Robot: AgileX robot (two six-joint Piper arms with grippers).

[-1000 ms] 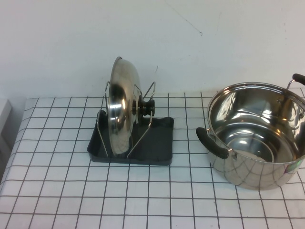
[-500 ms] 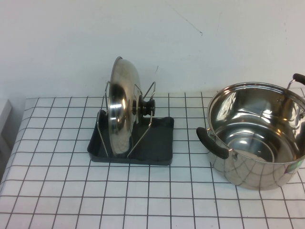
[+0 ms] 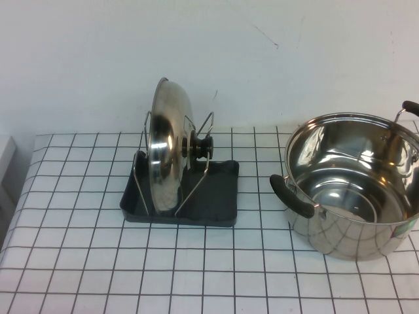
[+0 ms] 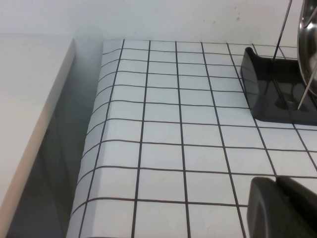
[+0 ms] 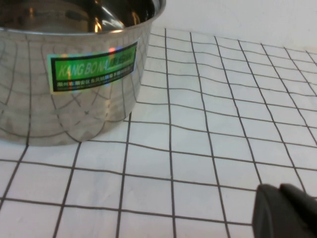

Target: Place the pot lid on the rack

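Note:
The shiny steel pot lid (image 3: 167, 147) stands on edge in the dark grey rack (image 3: 216, 196), held between its two wire loops, with its black knob (image 3: 200, 146) facing right. The rack's corner (image 4: 267, 89) and the lid's rim (image 4: 308, 34) show in the left wrist view. My left gripper (image 4: 277, 186) is shut and empty, low over the tablecloth near the table's left front. My right gripper (image 5: 280, 191) is shut and empty, low over the cloth near the pot. Neither gripper shows in the high view.
A deep steel pot (image 3: 353, 186) with black side handles stands at the right; its labelled wall (image 5: 74, 74) shows in the right wrist view. The table's left edge (image 4: 91, 148) drops off beside a white counter (image 4: 29, 99). A white wall is behind.

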